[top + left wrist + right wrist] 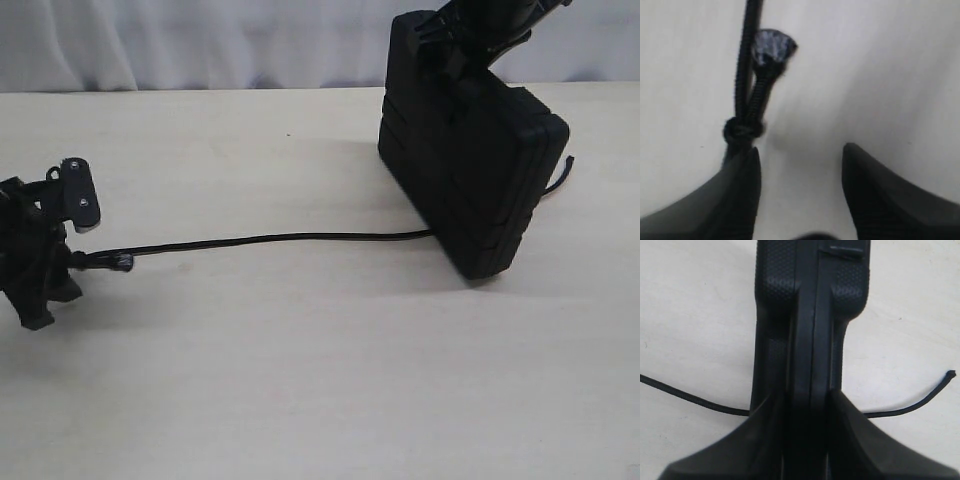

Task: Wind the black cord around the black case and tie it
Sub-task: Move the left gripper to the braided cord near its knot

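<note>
The black case stands on edge on the table at the right, tilted slightly. My right gripper grips it from above, and the right wrist view shows both fingers pressed on the case. The black cord runs from under the case leftward to my left gripper. Its other end sticks out behind the case. In the left wrist view the left gripper is open. The cord's knot lies against one fingertip, outside the gap, with the frayed tip just beyond.
The pale wooden table stretches across the view, with a white curtain behind its far edge. In the right wrist view the cord passes under the case, and its free end curls up on the other side.
</note>
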You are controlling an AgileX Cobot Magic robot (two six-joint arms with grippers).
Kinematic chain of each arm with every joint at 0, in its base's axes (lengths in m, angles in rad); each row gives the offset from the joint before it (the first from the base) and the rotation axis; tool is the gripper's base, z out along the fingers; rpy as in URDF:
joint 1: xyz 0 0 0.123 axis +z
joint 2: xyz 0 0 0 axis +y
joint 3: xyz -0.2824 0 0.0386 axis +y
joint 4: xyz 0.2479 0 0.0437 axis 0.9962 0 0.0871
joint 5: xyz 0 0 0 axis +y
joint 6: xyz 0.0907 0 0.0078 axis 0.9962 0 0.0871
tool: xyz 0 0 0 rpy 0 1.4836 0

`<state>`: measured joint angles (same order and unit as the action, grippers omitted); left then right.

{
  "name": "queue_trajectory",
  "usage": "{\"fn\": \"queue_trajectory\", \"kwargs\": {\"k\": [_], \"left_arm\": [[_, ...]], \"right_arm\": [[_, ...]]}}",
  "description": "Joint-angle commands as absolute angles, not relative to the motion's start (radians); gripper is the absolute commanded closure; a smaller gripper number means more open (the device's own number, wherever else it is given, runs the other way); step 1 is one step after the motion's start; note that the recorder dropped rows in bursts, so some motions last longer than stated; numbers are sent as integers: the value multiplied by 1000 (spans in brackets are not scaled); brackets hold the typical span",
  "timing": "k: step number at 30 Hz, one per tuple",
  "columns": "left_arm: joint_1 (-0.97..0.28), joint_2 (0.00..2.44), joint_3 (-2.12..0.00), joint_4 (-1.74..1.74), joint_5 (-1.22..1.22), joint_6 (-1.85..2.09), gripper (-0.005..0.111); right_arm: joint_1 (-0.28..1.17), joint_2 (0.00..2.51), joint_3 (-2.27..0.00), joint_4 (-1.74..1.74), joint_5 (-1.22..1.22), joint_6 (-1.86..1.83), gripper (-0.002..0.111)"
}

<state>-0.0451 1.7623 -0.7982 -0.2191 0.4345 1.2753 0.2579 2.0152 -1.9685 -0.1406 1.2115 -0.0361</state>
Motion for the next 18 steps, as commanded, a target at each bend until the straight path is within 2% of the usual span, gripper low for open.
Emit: {"fn": "queue_trajectory", "kwargs": {"k": [1,9,18], "left_arm": [[-47,1768,-805,-186,291,1283,59],[-45,1809,-805,-42,300,1285,59],[-45,1881,-805,47,171,1285,59]], "right_arm": [[253,2021,-1973,-149,1221,-49,104],[253,2021,-1973,-149,1221,-49,104],[253,2021,-1973,-149,1221,-44,104]]}}
